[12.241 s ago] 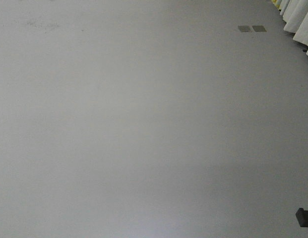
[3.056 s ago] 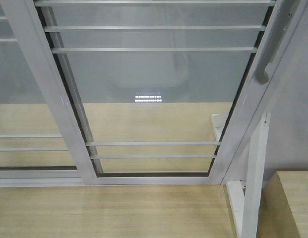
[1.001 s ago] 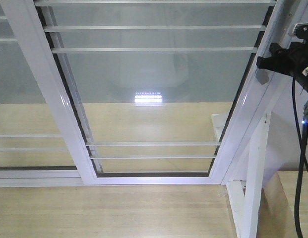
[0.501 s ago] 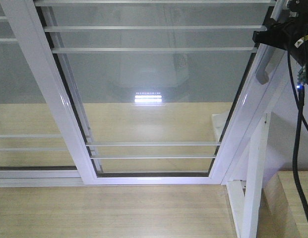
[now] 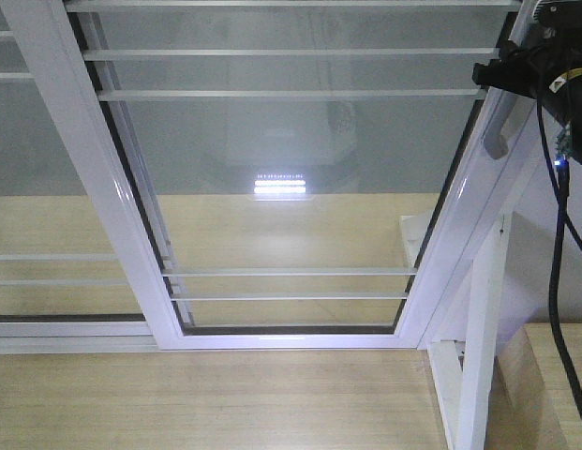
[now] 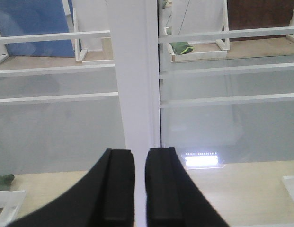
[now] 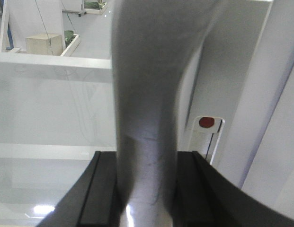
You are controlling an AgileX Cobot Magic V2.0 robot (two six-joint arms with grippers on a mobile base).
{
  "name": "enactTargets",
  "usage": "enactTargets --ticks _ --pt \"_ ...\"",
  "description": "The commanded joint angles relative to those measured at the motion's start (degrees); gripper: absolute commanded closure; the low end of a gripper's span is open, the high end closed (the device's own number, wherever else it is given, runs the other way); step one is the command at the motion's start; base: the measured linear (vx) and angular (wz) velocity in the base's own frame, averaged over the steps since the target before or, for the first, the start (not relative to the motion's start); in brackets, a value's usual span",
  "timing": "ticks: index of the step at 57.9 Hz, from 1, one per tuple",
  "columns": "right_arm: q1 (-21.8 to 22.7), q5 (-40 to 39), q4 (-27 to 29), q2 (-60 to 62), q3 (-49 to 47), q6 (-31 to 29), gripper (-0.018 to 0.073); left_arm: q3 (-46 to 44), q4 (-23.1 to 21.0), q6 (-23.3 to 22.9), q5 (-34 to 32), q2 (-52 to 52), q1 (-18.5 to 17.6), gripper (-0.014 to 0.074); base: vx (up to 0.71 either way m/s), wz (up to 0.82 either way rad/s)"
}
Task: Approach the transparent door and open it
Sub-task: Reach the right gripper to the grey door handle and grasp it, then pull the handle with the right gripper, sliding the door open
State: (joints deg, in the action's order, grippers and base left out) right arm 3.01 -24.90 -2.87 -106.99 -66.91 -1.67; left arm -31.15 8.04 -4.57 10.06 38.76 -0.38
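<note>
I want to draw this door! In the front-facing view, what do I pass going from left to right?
First the glass panel without a handle → transparent door → grey pull handle → black cable.

The right gripper has risen (slightly leftward too), fingers seemingly clamping the pull handle.

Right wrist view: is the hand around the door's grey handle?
Yes, the two black fingers of the right hand flank the grey handle.

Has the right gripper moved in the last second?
Barely. The black right gripper is still at the curved grey metal handle, away from its lower end.
</note>
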Motion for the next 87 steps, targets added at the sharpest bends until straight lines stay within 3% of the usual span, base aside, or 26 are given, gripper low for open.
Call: enactTargets --ticks 1,18,54,87 --pt "0.0 -4.1 -0.5 2.5 -2.0 1.7 0.0295 -2.0 -0.1 -0.5 -5.1 -0.1 -0.2 0.0343 0.0 0.0" --pt "-2.8 -2.8 -3.7 2.4 -2.0 3.0 0.0295 -2.0 -0.1 -0.5 -5.6 -0.1 -0.2 0.0343 0.0 0.0" --pt "-9.5 -3.0 -3.5 2.4 -2.0 3.2 0.0295 -2.0 -0.1 -0.5 -8.5 -0.1 -0.2 0.0344 0.0 0.0" --pt "-20.4 -5.3 -3.1 1.6 -2.0 3.4 0.0295 -2.0 -0.1 -0.5 -8.5 -0.1 -0.2 0.0344 0.0 0.0"
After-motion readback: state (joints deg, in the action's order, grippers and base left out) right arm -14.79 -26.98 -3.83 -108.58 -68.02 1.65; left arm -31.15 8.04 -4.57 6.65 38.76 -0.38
